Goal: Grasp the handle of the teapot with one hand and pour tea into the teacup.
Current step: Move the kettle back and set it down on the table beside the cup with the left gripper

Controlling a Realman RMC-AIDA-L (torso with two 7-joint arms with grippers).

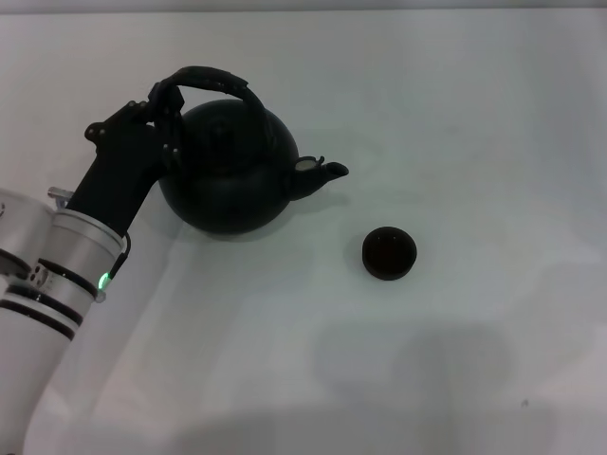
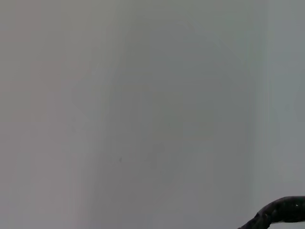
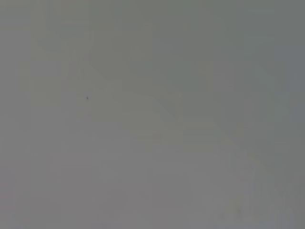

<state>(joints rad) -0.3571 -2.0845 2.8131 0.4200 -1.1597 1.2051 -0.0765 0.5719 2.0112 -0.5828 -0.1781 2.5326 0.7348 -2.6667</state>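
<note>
In the head view, the left gripper, black and mounted on a silver arm, reaches in from the robot's left and has its fingers closed around the left end of the dark, rough arched bail handle that rises over the large round matte-black teapot. The pot sits on the plain white table with its short spout pointing towards the tiny round dark brown-black teacup, which stands apart from it, off the spout and nearer the robot. The left wrist view shows only pale table and a dark curved piece at one corner, probably the handle. The right wrist view shows blank surface; the right gripper is nowhere visible. The grasp looks made, and opening the fingers to let go of the handle comes next.
</note>
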